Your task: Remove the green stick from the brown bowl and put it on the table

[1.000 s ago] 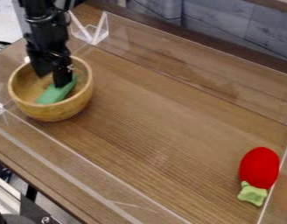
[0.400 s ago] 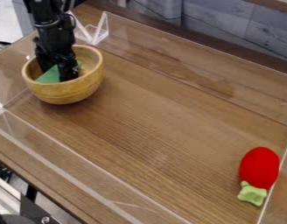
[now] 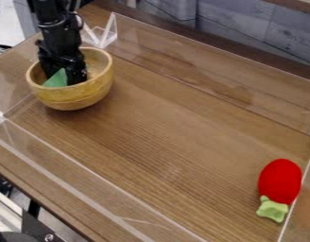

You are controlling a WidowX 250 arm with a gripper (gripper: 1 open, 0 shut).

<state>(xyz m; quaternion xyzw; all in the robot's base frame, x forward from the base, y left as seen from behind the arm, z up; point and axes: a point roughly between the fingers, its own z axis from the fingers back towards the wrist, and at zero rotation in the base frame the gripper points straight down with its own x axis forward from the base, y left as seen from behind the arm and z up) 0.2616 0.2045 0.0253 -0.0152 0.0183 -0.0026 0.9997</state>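
The gripper (image 3: 63, 72) is held wide open, empty, inside the bowl (image 3: 88, 95) — the stick (image 3: 52, 80) is seen just below-left, slanted.

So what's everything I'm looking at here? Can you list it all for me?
brown bowl: one, light-brown wood, far left of the table.
green stick: one, light green, lying inside the bowl, partly hidden by the gripper.
red toy: one, red with a small green leafy stem at its lower end, near right corner of the table.
table: one, brown wood grain.
clear walls: transparent panels standing round the table's edges.
grey backdrop: grey planks behind the table.
gripper: one, black, pointing down into the bowl, jaws open around the green stick, not yet closed on it.
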